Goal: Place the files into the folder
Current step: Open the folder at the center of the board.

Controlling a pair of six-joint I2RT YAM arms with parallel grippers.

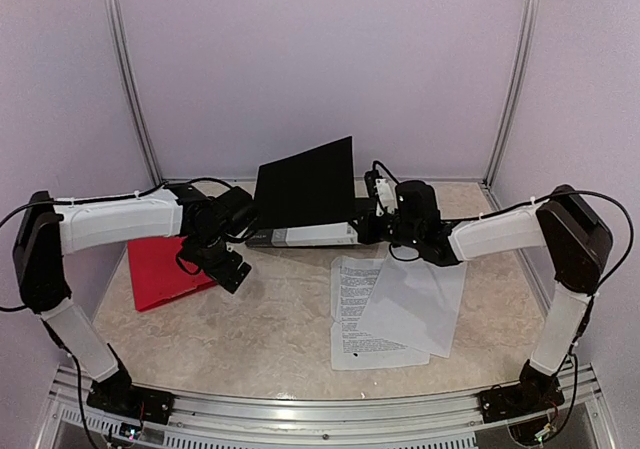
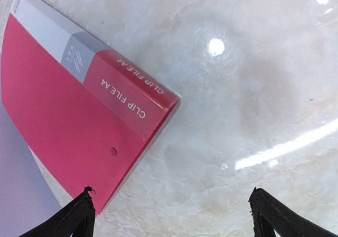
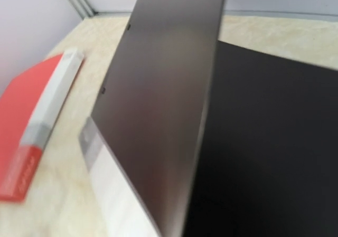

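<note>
Currently you are looking at two containers. The black folder (image 1: pixel 305 184) is lying at the back centre of the table (image 1: pixel 260 349), its cover (image 3: pixel 158 89) standing up at a tilt. A grey-white spine strip (image 1: pixel 315 235) is running along its near edge. In the right wrist view the inside is showing only as a plain black surface. The red folder (image 1: pixel 160 269), lettered CLIP FILE A4, is lying flat and closed at the left.

The files (image 1: pixel 390 314) are lying on the table, outside both folders, in front of the black folder and to its right. A printed sheet (image 1: pixel 348 299) is sitting underneath, and a blank sheet (image 1: pixel 415 304) is overlapping it at a slant.

Tools:
- The right gripper (image 1: pixel 366 221) is sitting at the right edge of the raised cover, with the files near it on the side towards you. Its jaws are pressed together. Its fingers are not showing in its own camera, so you cannot tell whether they are pinching the cover.
- The left gripper (image 2: pixel 171 195) is hanging spread wide with nothing between the fingers, over bare table just beside the red folder's near corner. The files are well apart from it, over on the right half.

Nothing is lying on top of the sheets. The right forearm is reaching over the table just behind them.
</note>
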